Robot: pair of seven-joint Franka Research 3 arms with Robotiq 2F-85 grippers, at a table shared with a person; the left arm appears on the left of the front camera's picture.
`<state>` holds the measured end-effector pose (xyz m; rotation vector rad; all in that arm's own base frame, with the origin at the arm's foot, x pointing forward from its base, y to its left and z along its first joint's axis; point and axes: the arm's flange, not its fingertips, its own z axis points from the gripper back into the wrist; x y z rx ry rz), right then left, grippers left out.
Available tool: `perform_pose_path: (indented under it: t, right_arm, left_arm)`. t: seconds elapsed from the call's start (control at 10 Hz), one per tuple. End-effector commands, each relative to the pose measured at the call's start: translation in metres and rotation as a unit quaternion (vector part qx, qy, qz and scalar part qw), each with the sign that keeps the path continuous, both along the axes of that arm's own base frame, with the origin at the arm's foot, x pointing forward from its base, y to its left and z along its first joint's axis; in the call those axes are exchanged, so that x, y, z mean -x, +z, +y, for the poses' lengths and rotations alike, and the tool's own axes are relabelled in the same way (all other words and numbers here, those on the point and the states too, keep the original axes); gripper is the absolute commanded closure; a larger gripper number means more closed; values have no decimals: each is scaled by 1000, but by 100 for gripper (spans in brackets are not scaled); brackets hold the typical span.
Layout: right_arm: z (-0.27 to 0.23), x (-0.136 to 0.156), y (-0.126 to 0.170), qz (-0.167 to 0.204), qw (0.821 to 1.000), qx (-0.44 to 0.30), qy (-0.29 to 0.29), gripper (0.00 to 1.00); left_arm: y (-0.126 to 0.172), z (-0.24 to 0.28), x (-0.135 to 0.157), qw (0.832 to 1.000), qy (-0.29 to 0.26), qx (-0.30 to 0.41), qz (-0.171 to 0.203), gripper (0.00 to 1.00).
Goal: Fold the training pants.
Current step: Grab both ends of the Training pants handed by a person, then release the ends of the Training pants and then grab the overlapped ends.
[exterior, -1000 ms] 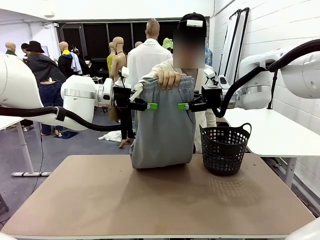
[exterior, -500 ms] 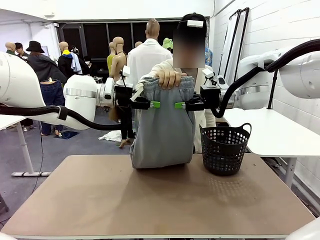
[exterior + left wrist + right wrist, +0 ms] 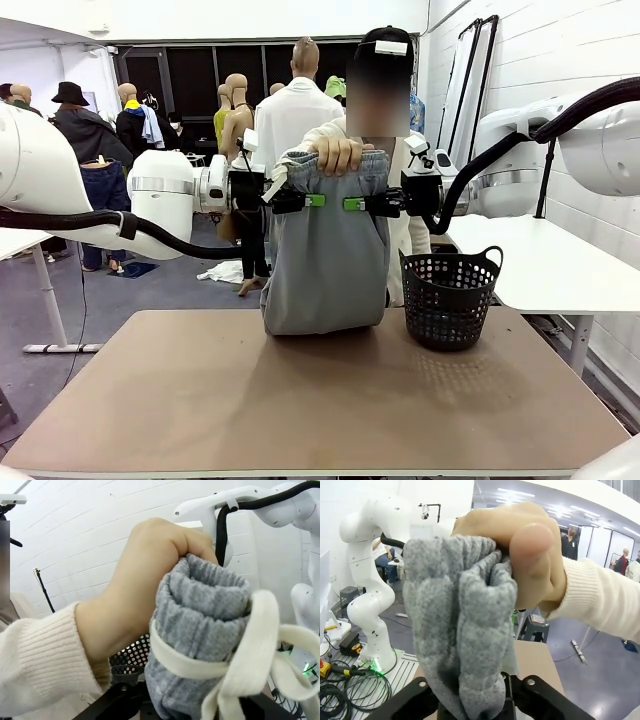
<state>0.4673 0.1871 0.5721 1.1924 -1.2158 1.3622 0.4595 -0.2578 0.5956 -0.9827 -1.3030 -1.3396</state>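
In the upper centre, the training pants [image 3: 325,260] hang from a person's hand [image 3: 338,156], the left gripper [image 3: 315,200] and right gripper [image 3: 353,204] seemingly clamped on the waistband's two sides.

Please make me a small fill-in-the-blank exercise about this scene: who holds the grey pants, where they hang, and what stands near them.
1. The person's hand holds the training pants up by the ____.
2. The lower end of the pants rests on the ____.
3. The black basket stands on the robot's ____ side of the pants.
4. The left gripper and the right gripper sit at opposite edges of the pants, near the top, and their pads are ____.

Missing words: waistband; table; right; green.
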Motion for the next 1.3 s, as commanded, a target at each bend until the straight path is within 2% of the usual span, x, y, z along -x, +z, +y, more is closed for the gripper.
perform_pose_path:
  t: [0.0, 0.4, 0.5, 0.6, 1.2]
  right_arm:
    - [4, -4, 3, 12, 1000, 9, 5, 100]
    - [6, -3, 1, 11, 1000, 11, 24, 100]
    - [7, -4, 0, 7, 1000, 12, 14, 100]
    - [2, 1, -3, 5, 1000, 4, 8, 100]
    - [2, 1, -3, 5, 1000, 4, 8, 100]
  left_arm:
    - [-3, 2, 2, 1000, 6, 22, -9, 100]
    - [-6, 4, 2, 1000, 1, 16, -4, 100]
    - [-9, 2, -4, 1000, -4, -10, 16, 100]
    - [-4, 1, 0, 1000, 2, 3, 3, 100]
    - [-4, 1, 0, 1000, 2, 3, 3, 100]
